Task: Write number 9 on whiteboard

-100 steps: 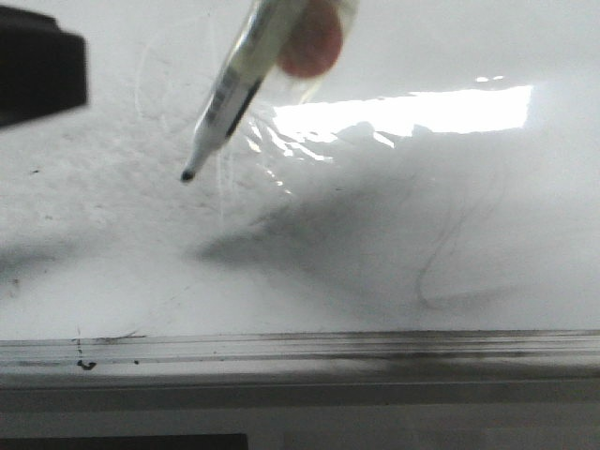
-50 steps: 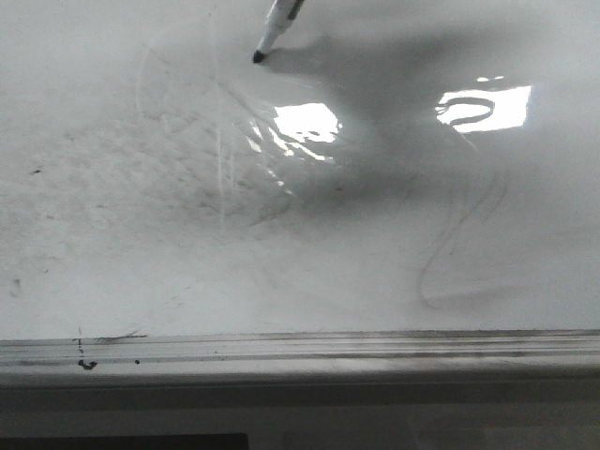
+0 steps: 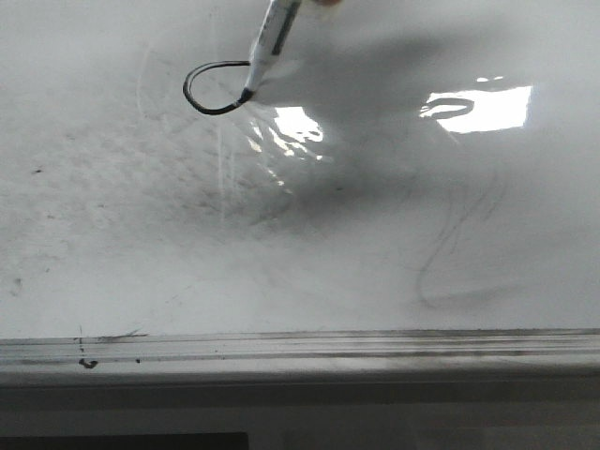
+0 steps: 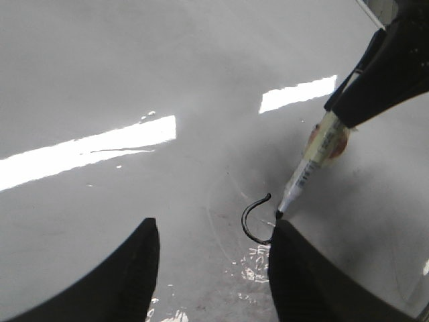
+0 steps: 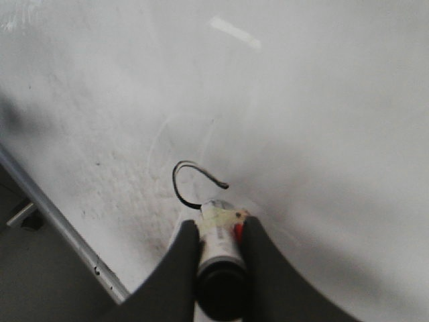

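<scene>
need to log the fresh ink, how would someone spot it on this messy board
On the whiteboard, look to the marker coming in from the far edge. At its tip sits the number 9, so far only a crisp black loop, unlike the faint grey smears around.

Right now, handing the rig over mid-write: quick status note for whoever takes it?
Right end effector: shut on the white-barrelled black-tipped marker, tip on the glossy white whiteboard.
Left end effector: open, holding nothing, held back away from the stroke.
Done: thin black curved loop of the number 9, almost closed.
Left: close the loop, draw the straight stem toward the grey metal ledge.
</scene>
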You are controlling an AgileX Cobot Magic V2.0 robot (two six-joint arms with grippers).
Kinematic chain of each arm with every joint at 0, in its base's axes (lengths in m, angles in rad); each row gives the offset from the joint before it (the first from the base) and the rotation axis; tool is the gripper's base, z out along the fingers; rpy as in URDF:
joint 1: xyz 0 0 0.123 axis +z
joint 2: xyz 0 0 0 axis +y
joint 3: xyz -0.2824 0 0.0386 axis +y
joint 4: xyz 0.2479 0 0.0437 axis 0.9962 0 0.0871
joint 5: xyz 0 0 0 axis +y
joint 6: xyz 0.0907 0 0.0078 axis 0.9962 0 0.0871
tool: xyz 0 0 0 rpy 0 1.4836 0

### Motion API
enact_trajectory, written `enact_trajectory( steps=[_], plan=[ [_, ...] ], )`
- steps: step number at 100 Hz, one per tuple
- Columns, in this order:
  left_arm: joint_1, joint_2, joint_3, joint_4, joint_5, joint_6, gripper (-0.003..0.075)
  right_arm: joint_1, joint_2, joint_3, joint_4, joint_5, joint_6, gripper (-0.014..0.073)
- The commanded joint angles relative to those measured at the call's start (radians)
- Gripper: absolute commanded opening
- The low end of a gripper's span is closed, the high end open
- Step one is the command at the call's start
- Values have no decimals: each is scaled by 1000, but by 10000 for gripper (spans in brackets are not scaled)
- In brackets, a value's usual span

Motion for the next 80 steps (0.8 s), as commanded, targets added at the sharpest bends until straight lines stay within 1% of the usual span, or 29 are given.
enact_trajectory(
  steps=[1,9,20,29,36,48,62,69,80],
  plan=[
    [2,2,-30,-5,-63,-1,347,-23,-20,-57,-97,-48,-3,-59],
    [2,2,-30,-5,-63,-1,347,-23,-14,-57,-95,-39,-3,-59],
    [2,2,-30,-5,-57,-1,347,-14,0,-4,-27,20,-3,-59],
    [0,10,-30,5,-27,-1,347,16,-4,66,-2,20,0,-59],
    [-6,21,-30,25,5,-1,347,42,-9,86,6,20,21,-59],
    [-60,61,-30,57,25,-2,347,87,-18,75,8,4,23,-59],
    [-155,155,-32,67,22,-2,347,157,-27,49,24,-5,33,-59],
    [-210,219,-33,67,-19,-2,347,192,-25,47,24,-7,35,-59],
    [-282,325,-35,67,-142,0,347,229,-16,47,24,-8,51,-59]
  ],
)
